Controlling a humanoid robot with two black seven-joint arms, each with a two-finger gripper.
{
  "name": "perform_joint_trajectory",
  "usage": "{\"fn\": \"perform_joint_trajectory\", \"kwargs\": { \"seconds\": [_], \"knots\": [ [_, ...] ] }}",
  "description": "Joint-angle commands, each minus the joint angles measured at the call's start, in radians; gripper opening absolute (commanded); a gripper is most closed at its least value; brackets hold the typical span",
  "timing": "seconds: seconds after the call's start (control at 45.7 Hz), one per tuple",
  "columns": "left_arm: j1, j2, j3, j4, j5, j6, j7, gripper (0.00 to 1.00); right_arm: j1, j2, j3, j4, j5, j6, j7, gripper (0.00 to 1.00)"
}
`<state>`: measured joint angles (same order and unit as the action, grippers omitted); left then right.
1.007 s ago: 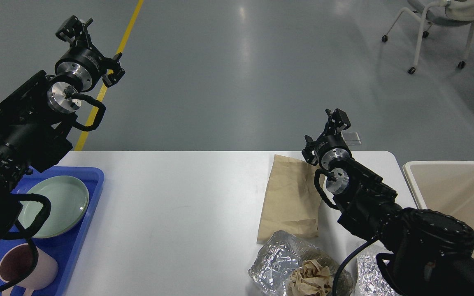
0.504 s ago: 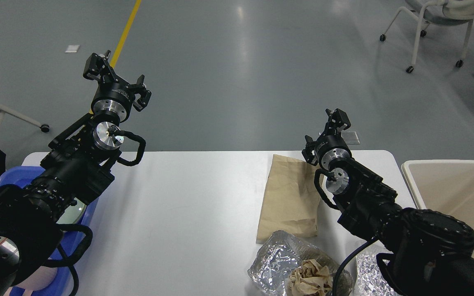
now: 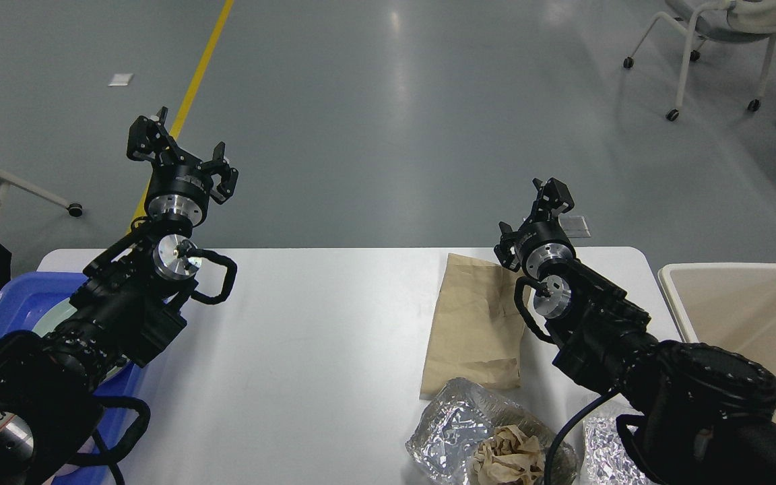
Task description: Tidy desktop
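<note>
The white desktop [image 3: 307, 337] fills the lower half of the head view. On its right side lies a flat brown paper bag [image 3: 475, 323]. In front of the bag sits a crumpled foil container [image 3: 445, 428] holding a wad of brown paper [image 3: 506, 455]. A second piece of foil [image 3: 597, 438] shows beside my right arm. My left gripper [image 3: 182, 156] is raised beyond the desktop's far left edge, open and empty. My right gripper [image 3: 553, 194] hangs over the far edge by the bag's top corner; it is seen from behind, open, with its two fingers apart.
A blue tray [image 3: 17, 303] with a pale green plate [image 3: 48, 322] sits at the desktop's left end, mostly hidden by my left arm. A cream bin [image 3: 752, 316] stands off the right end. Wheeled chairs [image 3: 718, 40] stand on the grey floor beyond.
My left arm has swung in from the upper left toward the desktop's far left corner and now covers most of the blue tray. The right arm has not moved.
</note>
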<state>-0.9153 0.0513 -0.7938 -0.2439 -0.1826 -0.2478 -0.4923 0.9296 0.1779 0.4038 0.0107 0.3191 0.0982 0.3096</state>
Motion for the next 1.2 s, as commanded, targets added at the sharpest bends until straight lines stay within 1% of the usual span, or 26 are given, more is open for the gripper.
{"fn": "perform_joint_trajectory", "kwargs": {
  "seconds": [0.0, 0.197, 0.46, 0.635, 0.854, 1.182],
  "knots": [
    [0.024, 0.001, 0.008, 0.0, 0.002, -0.016, -0.023, 1.0, 0.0, 0.0, 0.0, 0.0, 0.0, 0.0, 0.0, 1.0],
    [0.093, -0.019, 0.016, 0.0, 0.005, -0.016, -0.026, 1.0, 0.0, 0.0, 0.0, 0.0, 0.0, 0.0, 0.0, 1.0],
    [0.095, -0.025, 0.027, -0.003, 0.006, -0.018, -0.031, 1.0, 0.0, 0.0, 0.0, 0.0, 0.0, 0.0, 0.0, 1.0],
    [0.098, -0.024, 0.027, -0.005, 0.006, -0.036, -0.049, 1.0, 0.0, 0.0, 0.0, 0.0, 0.0, 0.0, 0.0, 1.0],
    [0.099, -0.025, 0.03, -0.005, 0.006, -0.038, -0.094, 1.0, 0.0, 0.0, 0.001, 0.0, 0.0, 0.0, 0.0, 1.0],
    [0.105, -0.025, 0.03, -0.011, 0.006, -0.038, -0.097, 1.0, 0.0, 0.0, 0.0, 0.0, 0.0, 0.0, -0.001, 1.0]
  ]
}}
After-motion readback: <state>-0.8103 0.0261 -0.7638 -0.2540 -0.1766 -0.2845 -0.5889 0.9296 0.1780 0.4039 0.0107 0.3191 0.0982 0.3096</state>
